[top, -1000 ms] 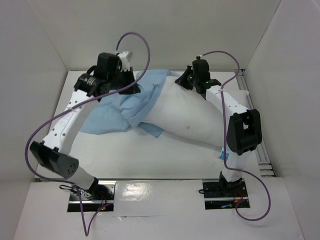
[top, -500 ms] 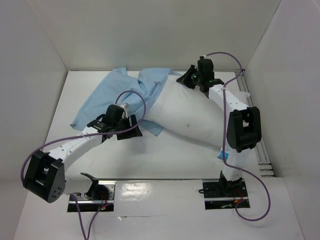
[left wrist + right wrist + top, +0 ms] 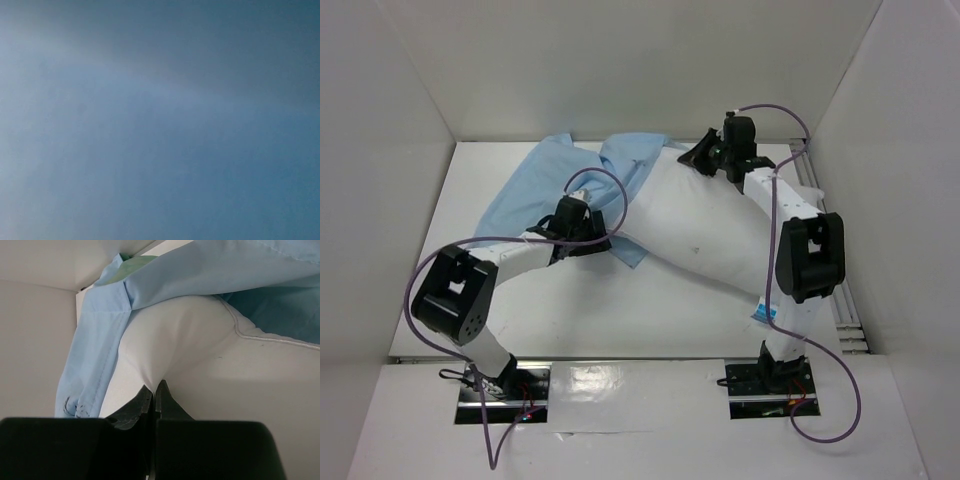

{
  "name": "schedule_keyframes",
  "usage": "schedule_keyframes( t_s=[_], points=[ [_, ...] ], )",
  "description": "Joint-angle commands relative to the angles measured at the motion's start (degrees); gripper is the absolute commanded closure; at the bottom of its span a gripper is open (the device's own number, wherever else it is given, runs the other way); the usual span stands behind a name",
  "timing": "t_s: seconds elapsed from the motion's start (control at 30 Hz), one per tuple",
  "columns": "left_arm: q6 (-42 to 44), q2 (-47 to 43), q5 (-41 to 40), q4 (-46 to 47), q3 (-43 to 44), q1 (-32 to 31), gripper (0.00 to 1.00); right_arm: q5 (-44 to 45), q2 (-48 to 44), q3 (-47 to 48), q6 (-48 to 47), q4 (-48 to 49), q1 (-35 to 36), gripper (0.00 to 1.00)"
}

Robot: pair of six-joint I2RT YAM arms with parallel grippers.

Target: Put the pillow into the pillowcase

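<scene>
Pillow: your white pillow (image 3: 690, 235) lies diagonally on the table (image 3: 620, 310). One end is far, near the back wall, and the other is near right beside the right arm. The blue-and-white label (image 3: 763, 312) is at the near-right end.
Pillowcase: the pale blue pillowcase (image 3: 535, 185) is crumpled at far left. It touches the pillow's far-left end and drapes over that corner. Most of the pillow is bare, outside the cloth.
Right claw: your right gripper (image 3: 705, 158) is at the pillow's far end. In the right wrist view the right gripper (image 3: 153, 390) has its fingers pressed together, pinching a raised peak of the pillow (image 3: 200, 355). The pillowcase (image 3: 100, 330) hem lies just beyond the pinch.
Left claw: your left gripper (image 3: 582, 238) is low at the pillowcase's near edge, just beside the pillow's left side. The top view hides the jaws and the left wrist view is only blurred blue, so you cannot tell whether they are spread or closed.
Cable: a purple cable (image 3: 610, 185) loops above the left wrist.
</scene>
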Motion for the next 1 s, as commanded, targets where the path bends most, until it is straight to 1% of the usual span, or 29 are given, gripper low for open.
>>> schedule_keyframes(
  t_s=[0.0, 0.07, 0.13, 0.17, 0.23, 0.3, 0.37, 0.4, 0.47, 0.5, 0.53, 0.6, 0.67, 0.7, 0.77, 0.9, 0.97],
  points=[
    [2.4, 2.7, -3.6, 5.7, 2.5, -0.1, 0.26, -2.0, -0.7, 3.8, 1.0, 5.4, -1.3, 1.00],
    [2.9, 4.6, -5.1, 7.0, 3.9, -0.1, 0.26, -2.6, -0.7, 3.8, 1.5, 5.4, -1.8, 1.00],
    [3.4, 6.5, -5.1, 10.2, 4.5, -0.1, 0.26, -4.0, -0.7, 3.8, 1.5, 5.4, -2.3, 1.00],
    [3.4, 7.0, -5.1, 10.2, 4.5, -0.1, 0.27, -4.0, -0.7, 3.8, 1.5, 5.4, -2.3, 1.00],
    [3.9, 7.8, -4.2, 14.8, 3.9, -0.1, 0.27, -4.9, -0.7, 3.8, 1.5, 5.4, -2.9, 1.00],
    [3.9, 9.2, -1.8, 16.7, 3.4, -0.1, 0.32, -6.3, -0.7, 4.4, 2.0, 5.4, -2.9, 1.00],
    [3.3, 10.6, 0.8, 15.2, 4.6, -0.1, 0.39, -7.0, -0.7, 5.0, 1.3, 3.3, -2.9, 1.00],
    [2.6, 10.6, 1.9, 15.2, 4.6, -0.1, 0.40, -7.0, -0.7, 5.0, 0.5, 3.3, -2.9, 1.00],
    [0.5, 9.9, 5.0, 14.5, 3.8, -0.1, 0.40, -7.0, -1.3, 3.7, 0.5, 2.7, -2.9, 1.00],
    [-1.7, 8.6, 6.9, 13.0, 2.9, -0.1, 0.36, -6.4, -1.8, 3.1, 0.5, 3.2, -3.4, 1.00],
    [-1.8, 7.7, 6.9, 13.0, 2.9, -0.1, 0.33, -6.4, -1.8, 2.6, 0.5, 3.2, -3.4, 1.00],
    [-6.1, 6.1, 8.7, 12.0, 1.1, -0.1, 0.28, -6.4, -2.4, 2.0, 0.5, 3.8, -3.4, 1.00],
    [-9.1, 4.1, 9.5, 12.0, -0.5, -0.6, 0.24, -7.0, -2.4, 1.5, 0.5, 4.3, -3.4, 1.00],
    [-11.8, 4.1, 10.2, 13.4, -2.4, -1.3, 0.24, -7.1, -2.4, 1.5, 1.0, 4.3, -3.4, 1.00],
    [-14.2, 3.5, 10.2, 12.6, -2.4, -2.7, 0.26, -7.1, -2.4, 1.5, 1.0, 4.3, -3.4, 1.00],
    [-20.1, 5.6, 7.4, 10.8, -2.4, -6.7, 0.27, -7.1, -2.4, 1.5, 1.0, 4.3, -3.4, 1.00],
    [-23.6, 7.8, 4.9, 8.1, 0.3, -8.9, 0.27, -7.1, -2.4, 1.5, 1.0, 4.3, -3.4, 1.00]
  ],
)
